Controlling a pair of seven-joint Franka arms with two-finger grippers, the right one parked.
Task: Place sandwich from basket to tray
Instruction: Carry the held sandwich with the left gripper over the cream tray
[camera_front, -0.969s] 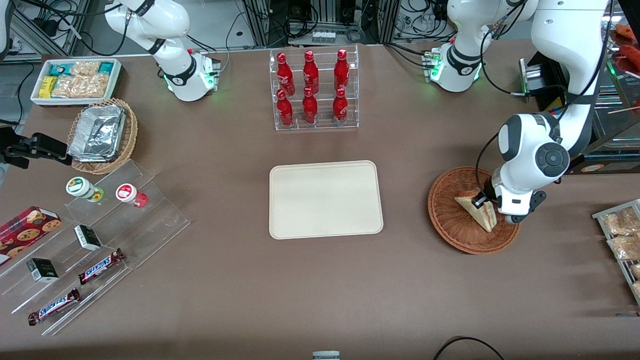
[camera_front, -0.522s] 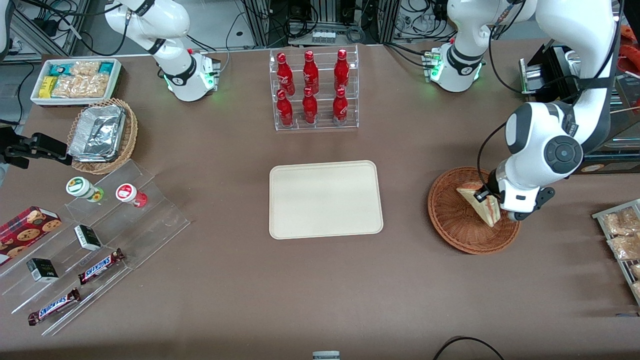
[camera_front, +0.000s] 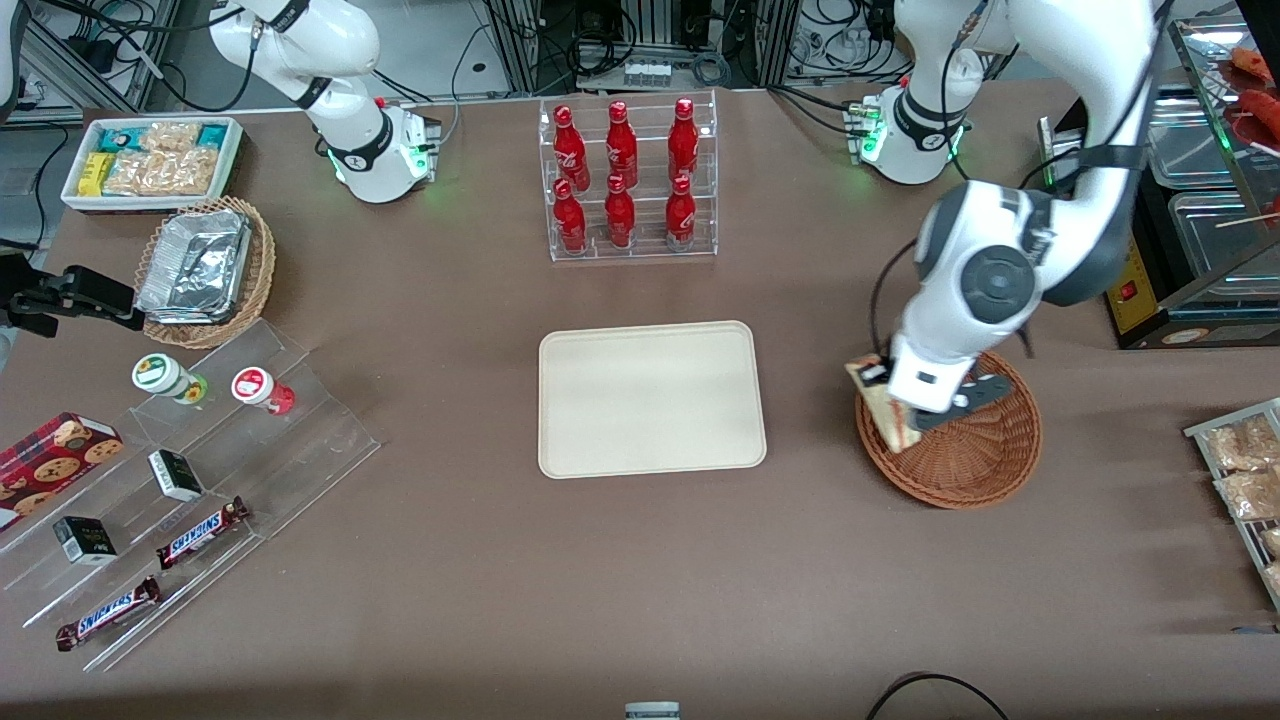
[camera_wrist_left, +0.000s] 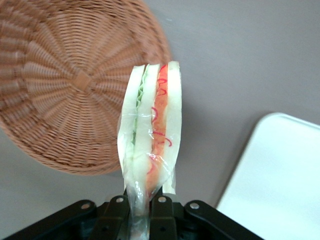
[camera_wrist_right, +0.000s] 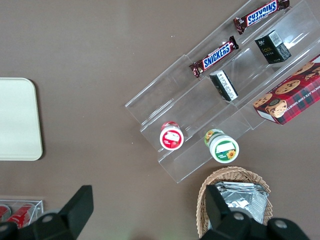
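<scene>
1 wrapped sandwich (camera_wrist_left: 150, 135) is clamped at its lower end between the fingers of the left arm's gripper (camera_wrist_left: 142, 210), held upright in the air above the basket's (camera_front: 975, 455) rim nearest the tray (camera_front: 650, 398). The basket lies empty on the brown table (camera_front: 600, 580). 6 red bottles (camera_front: 622, 175) stand in a clear rack farther from the front camera than the tray.

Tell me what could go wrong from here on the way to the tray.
1. The gripper pinches only the sandwich's thin wrap at one end, so it could slip out mid-carry.
2. In the front view the sandwich hangs over the basket's rim; a low sweep might snag it.
3. Released on edge over the tray, it may topple.
</scene>
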